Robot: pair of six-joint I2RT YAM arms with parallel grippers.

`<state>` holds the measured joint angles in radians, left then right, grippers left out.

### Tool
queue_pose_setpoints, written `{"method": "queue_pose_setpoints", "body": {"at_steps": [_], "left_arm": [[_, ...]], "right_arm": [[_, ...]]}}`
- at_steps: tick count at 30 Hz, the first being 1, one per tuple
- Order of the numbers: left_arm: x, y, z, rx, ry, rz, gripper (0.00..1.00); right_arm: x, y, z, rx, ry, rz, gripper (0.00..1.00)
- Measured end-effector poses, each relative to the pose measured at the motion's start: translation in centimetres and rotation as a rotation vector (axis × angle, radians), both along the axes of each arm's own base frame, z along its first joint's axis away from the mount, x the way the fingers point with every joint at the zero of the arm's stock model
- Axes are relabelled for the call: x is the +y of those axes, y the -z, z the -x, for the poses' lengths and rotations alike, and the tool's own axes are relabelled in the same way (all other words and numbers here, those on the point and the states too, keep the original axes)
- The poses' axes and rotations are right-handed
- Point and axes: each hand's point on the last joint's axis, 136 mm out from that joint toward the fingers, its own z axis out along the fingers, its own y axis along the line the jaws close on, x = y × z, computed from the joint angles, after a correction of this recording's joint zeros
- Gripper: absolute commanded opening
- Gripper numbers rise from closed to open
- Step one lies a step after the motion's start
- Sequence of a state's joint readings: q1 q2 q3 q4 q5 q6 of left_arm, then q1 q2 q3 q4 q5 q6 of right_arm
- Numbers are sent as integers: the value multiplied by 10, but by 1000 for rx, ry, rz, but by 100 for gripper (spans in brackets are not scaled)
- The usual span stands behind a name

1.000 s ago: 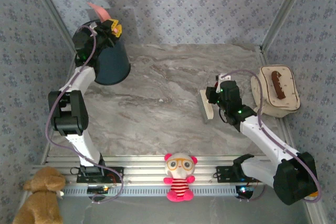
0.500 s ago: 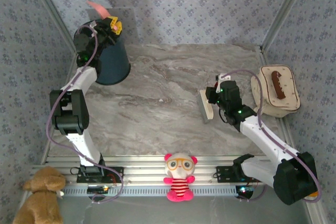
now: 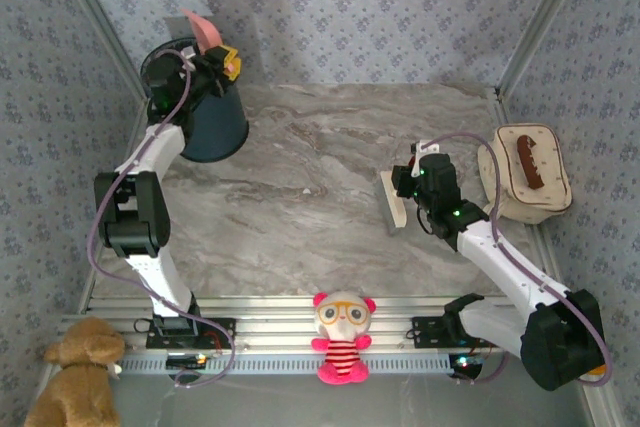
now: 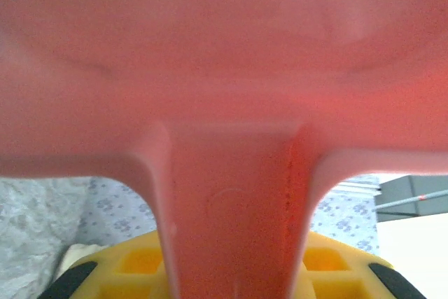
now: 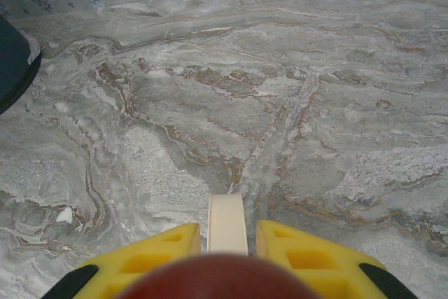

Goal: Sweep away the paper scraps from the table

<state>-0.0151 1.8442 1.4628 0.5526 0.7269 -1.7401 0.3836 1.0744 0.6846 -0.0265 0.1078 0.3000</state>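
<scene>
Left gripper (image 3: 222, 55) was seen closed narrowly on the handle of the pink dustpan (image 3: 198, 27), which was held raised just above the dark bin (image 3: 205, 112). From the left wrist, the dustpan (image 4: 224, 68) was blurred and cut off at every edge, and its handle was clamped between the yellow fingers (image 4: 136, 265). The bin's mouth was largely covered by the arm, so whether the paper scraps lay inside could not be told. The table (image 3: 300, 187) was spread out to the right of the bin. Well to the right of the bin, the right gripper (image 3: 402, 185) was shut on a cream brush (image 3: 391, 202); whether its head touched the table could not be judged. From the right wrist, the brush (image 5: 227, 218) was gripped between yellow fingers (image 5: 164, 246), the bin (image 5: 10, 61) was cut off at the left edge, and a blurred reddish-brown shape (image 5: 220, 279) could not be identified. Farthest right of the bin, a white bag (image 3: 525, 175) was set at the table's edge.
</scene>
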Motion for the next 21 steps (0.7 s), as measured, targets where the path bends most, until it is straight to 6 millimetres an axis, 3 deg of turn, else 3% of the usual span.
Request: {"method": "queue_pose_setpoints", "body": {"at_steps": [10, 21], "left_arm": [[-4, 12, 18, 2, 38, -254, 0], [-24, 1, 47, -88, 135, -689, 0]], "right_arm": [[-2, 0, -1, 1, 5, 0, 0], [-2, 1, 0, 3, 5, 1, 0]]}}
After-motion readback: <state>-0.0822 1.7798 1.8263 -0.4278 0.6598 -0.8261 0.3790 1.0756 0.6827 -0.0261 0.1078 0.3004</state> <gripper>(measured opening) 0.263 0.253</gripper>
